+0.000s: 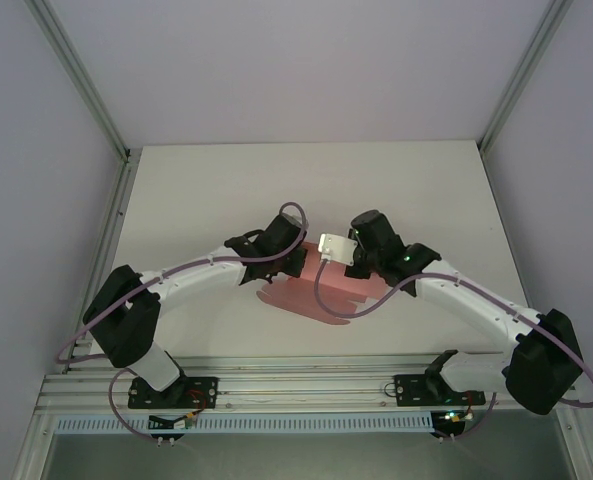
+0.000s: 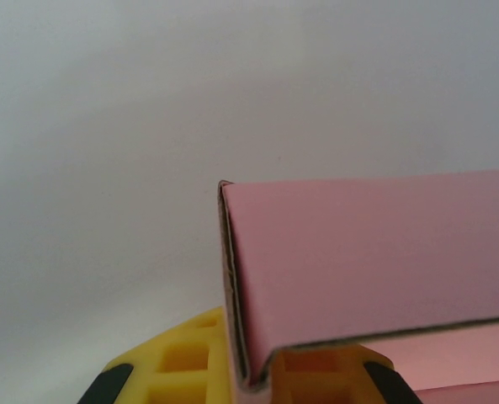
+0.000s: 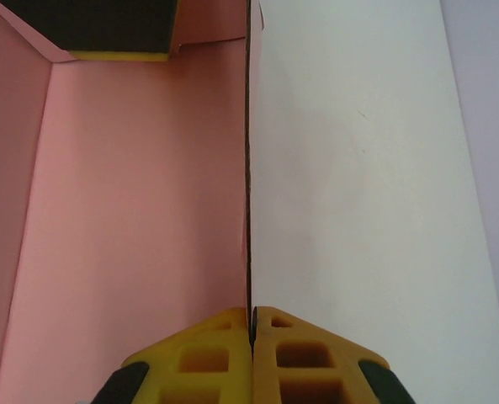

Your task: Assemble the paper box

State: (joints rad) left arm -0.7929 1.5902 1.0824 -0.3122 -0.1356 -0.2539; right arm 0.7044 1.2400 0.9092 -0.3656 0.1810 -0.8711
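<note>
White tabletop, pale walls, left pincer and right pincer each clamped on paper box

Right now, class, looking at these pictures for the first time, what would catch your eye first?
The pink paper box stands out, half-folded at the middle of the white table between the two arms. In the right wrist view, the right end effector pinches one pink wall edge-on between yellow fingers; the left end effector grips a folded corner.
</note>
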